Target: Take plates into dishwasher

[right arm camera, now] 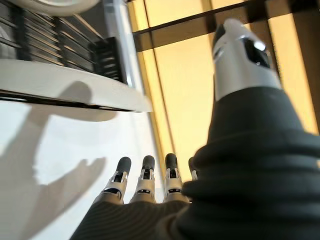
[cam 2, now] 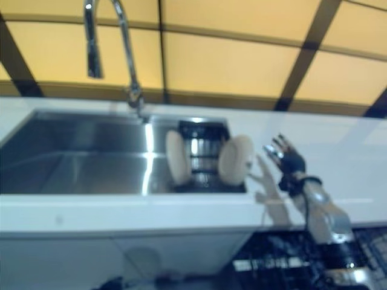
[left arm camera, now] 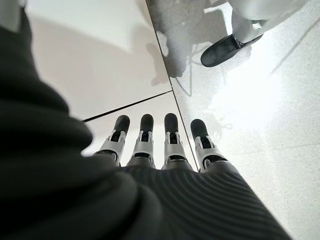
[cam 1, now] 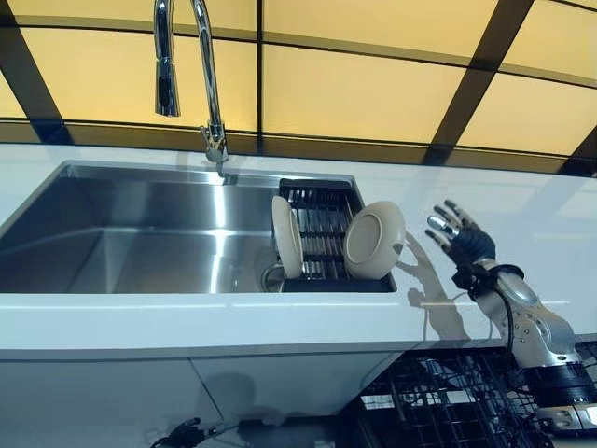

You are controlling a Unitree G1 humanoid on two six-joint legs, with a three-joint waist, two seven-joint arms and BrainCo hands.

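Two cream plates stand on edge in a black dish rack point(cam 1: 322, 222) at the right end of the steel sink point(cam 1: 121, 233). One plate point(cam 1: 287, 236) is at the rack's left side. The other plate point(cam 1: 374, 240) leans at its right side and also shows in the right wrist view point(right arm camera: 75, 87). My right hand point(cam 1: 460, 239) is raised over the white counter just right of that plate, open with fingers spread and touching nothing. My left hand point(left arm camera: 172, 142) hangs low, open, with straight fingers pointing at the floor and holding nothing.
A tall chrome faucet point(cam 1: 210, 84) rises behind the sink. The white counter point(cam 1: 522, 215) runs to the right of the sink. A dark wire dishwasher rack point(cam 1: 448, 401) is pulled out below the counter's front edge at the lower right.
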